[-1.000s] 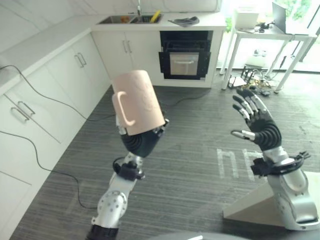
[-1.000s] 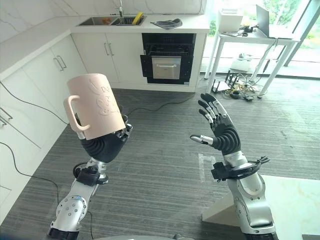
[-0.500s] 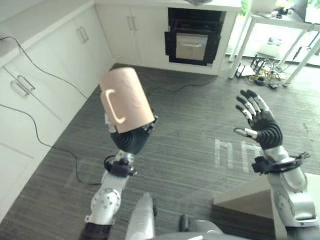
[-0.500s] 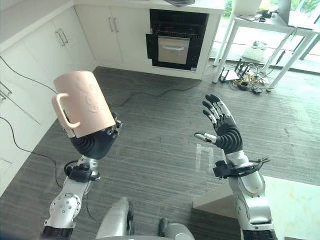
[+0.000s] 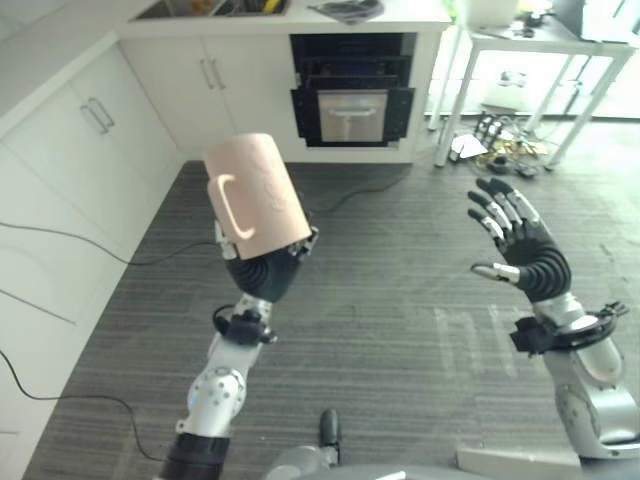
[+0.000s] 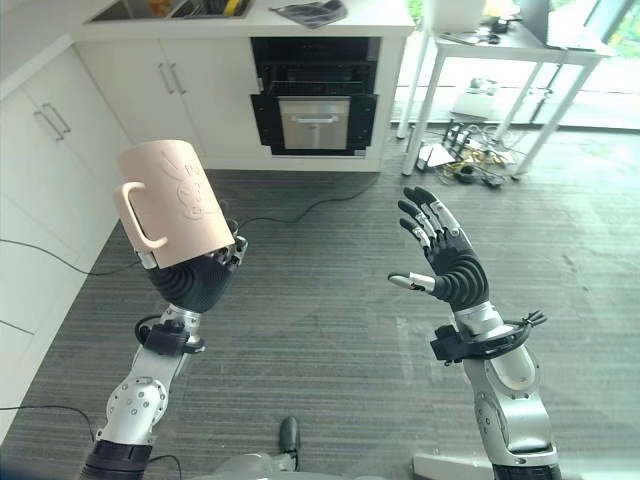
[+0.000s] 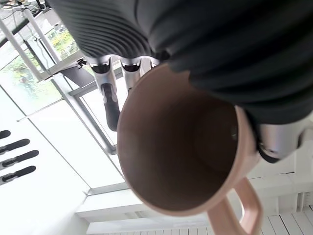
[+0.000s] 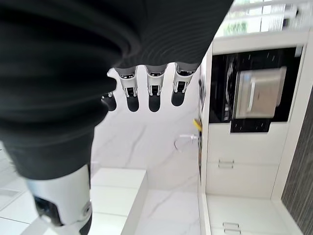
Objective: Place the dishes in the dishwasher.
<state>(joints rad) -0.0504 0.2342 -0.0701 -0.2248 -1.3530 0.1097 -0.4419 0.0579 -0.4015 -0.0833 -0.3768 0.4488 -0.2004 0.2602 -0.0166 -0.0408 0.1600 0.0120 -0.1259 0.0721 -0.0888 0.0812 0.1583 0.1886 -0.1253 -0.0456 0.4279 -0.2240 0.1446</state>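
Note:
A pink mug (image 5: pixel 255 195) with a handle on its left side is held up in the air, mouth toward the wrist, in my left hand (image 5: pixel 262 275). Seen from the left wrist, its hollow inside (image 7: pixel 181 147) is empty and the fingers (image 7: pixel 111 93) lie along its wall. My right hand (image 5: pixel 525 255) is raised at the right, palm turned toward the mug, fingers (image 8: pixel 151 90) straight and spread, holding nothing. A black built-in appliance (image 5: pixel 352 95) sits under the counter straight ahead, across the floor.
White cabinets (image 5: pixel 60 170) run along the left wall and meet a counter with a sink (image 5: pixel 210 8) and a grey cloth (image 5: pixel 345 10). A white table (image 5: pixel 560 40) with cables beneath stands at the far right. Grey plank floor (image 5: pixel 400 270) lies between.
The camera has moved, so the black appliance now sits nearer the middle of the view. The mug stays in my left hand and the right hand stays open.

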